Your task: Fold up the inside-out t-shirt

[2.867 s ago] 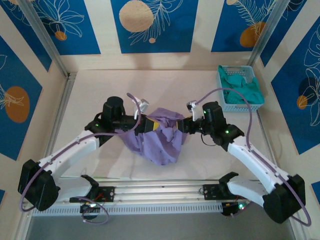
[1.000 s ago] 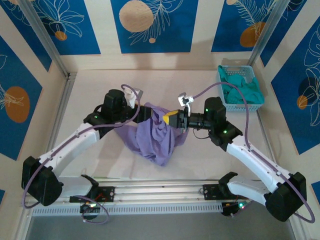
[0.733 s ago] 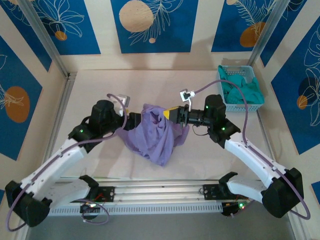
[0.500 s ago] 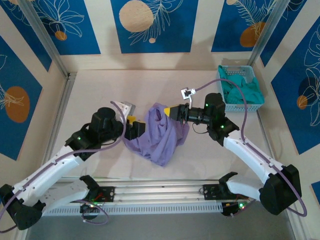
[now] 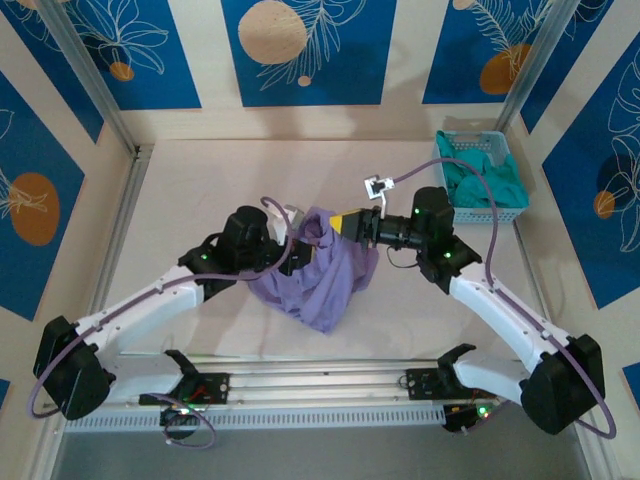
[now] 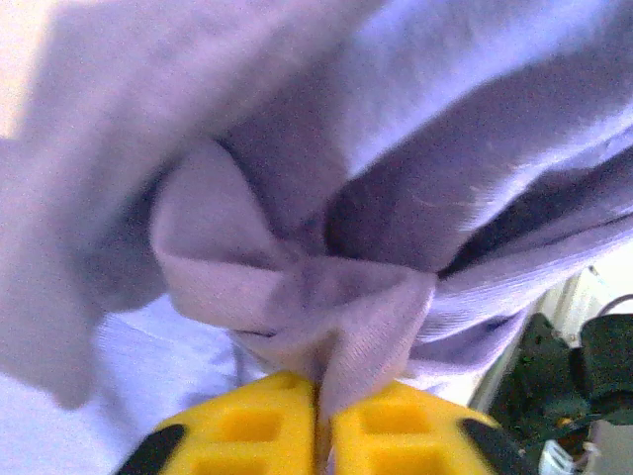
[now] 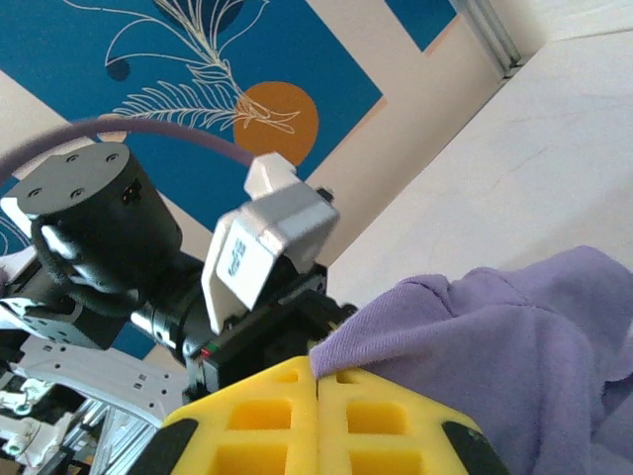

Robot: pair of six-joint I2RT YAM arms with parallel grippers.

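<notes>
Returned left fingers (image 6: 247, 426), right fingers (image 7: 257, 416) seemingly pinch one t-shirt (image 5: 325, 275).

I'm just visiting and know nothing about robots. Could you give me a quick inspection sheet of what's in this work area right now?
Surface: pale table, smooth.
Job's things: lavender t-shirt, bunched in a heap at the middle, not yet folded.
Clutter: blue basket at the far right, holding a teal garment.
Hands: left hand and right hand are each shut on a pinch of the t-shirt.
Cables: purple cables loop along both arms.
Surroundings: blue leaf-patterned wall panels; metal rail at the near edge.
</notes>
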